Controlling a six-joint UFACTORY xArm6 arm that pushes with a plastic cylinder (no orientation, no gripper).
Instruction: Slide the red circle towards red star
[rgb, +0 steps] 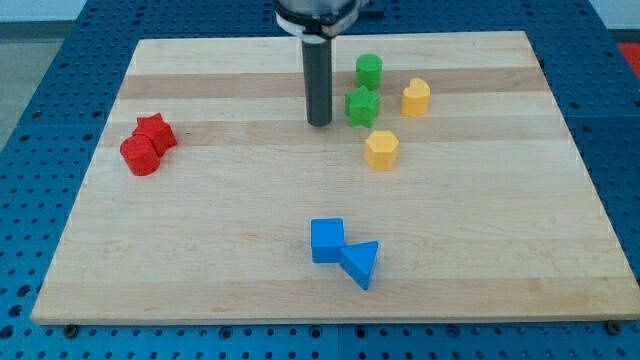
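Observation:
The red circle (140, 155) lies at the view's left, touching the red star (155, 131), which sits just above and to its right. My tip (320, 123) rests on the board near the view's top centre, far to the right of both red blocks. It stands just left of the green star (362, 105) with a small gap between them.
A green circle (369, 70) sits above the green star. Two yellow blocks, one (416, 97) to the right of the green star and one (381, 149) below it. A blue square (327, 240) and a blue triangle (361, 262) touch near the view's bottom centre. Wooden board (480, 250) bordered by blue table.

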